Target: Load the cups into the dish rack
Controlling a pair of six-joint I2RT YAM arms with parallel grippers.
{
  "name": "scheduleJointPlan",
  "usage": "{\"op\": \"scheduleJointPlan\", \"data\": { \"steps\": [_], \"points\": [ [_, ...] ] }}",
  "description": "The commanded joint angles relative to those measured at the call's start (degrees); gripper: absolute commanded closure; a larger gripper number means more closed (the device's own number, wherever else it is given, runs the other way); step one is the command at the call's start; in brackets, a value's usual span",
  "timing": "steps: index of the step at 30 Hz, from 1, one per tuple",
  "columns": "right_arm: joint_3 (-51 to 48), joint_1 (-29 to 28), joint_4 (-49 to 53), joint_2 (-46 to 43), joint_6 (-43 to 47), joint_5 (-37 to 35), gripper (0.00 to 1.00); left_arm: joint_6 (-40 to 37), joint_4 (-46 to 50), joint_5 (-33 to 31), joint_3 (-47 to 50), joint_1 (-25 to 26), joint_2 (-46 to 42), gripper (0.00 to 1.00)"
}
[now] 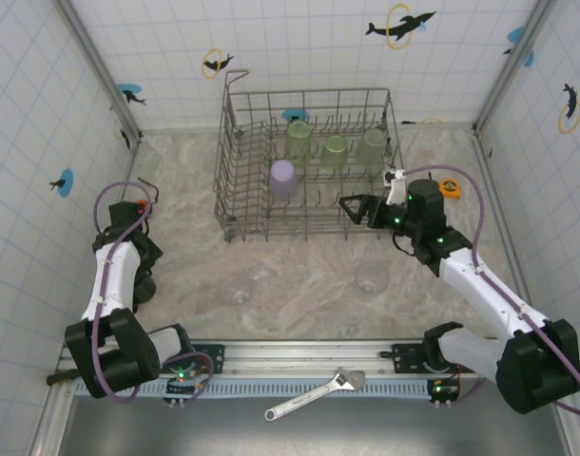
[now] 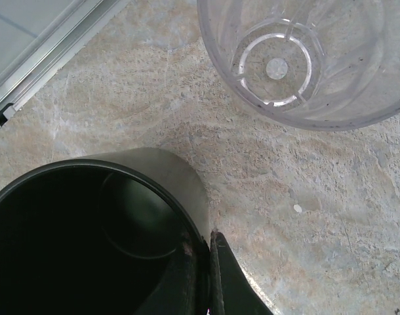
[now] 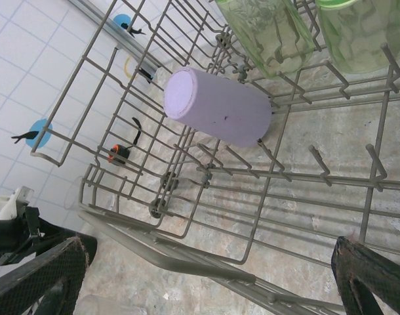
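Left gripper (image 2: 208, 279) closed, apparently clamped on the rim of the black mug (image 2: 88, 243) at near left. A clear tumbler (image 2: 305, 59) stands just beside it. Second clear tumbler (image 1: 371, 277) near centre-right. Dish rack (image 1: 229, 180), far centre, holds lavender cup (image 1: 282, 179) and three green tumblers (image 1: 335, 152). Right gripper (image 1: 351, 209) wide open, empty, at the rack's near right corner.

No letter, number or brand can be read anywhere on this one. The only signs are picture stickers on the white tiled walls (image 1: 299, 38): a black dolphin leaping through a yellow ring (image 1: 400, 25), a smaller ringed dolphin (image 1: 214, 65), and black fish shapes on blue discs (image 1: 64, 181). Any stamp on the silver adjustable wrench (image 1: 314, 395) is too small to make out.
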State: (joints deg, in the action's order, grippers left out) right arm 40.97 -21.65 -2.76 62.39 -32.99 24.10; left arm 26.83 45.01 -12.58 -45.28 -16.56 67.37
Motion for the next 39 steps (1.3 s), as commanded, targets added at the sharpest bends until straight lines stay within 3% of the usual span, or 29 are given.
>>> {"op": "scheduleJointPlan", "data": {
  "steps": [1, 12, 27, 39],
  "points": [
    [2.89, 0.45, 0.72, -0.86, 0.47, 0.09, 0.01, -1.43, 2.18, 2.25, 0.16, -0.31, -0.57, 1.0],
    [3.06, 0.42, 1.02, -1.09, 0.3, -0.21, 0.01, -0.85, 2.0, 11.82, 1.97, -0.28, -7.52, 1.0],
    [2.71, -1.11, 0.3, -0.7, -0.84, -1.02, 0.01, 4.81, 0.37, 23.71, -6.34, -0.23, -9.36, 1.0],
    [3.17, -2.91, -0.11, 0.89, -1.02, -1.51, 0.01, 8.71, -7.26, 28.39, -10.18, -0.26, -12.6, 1.0]
  ]
}}
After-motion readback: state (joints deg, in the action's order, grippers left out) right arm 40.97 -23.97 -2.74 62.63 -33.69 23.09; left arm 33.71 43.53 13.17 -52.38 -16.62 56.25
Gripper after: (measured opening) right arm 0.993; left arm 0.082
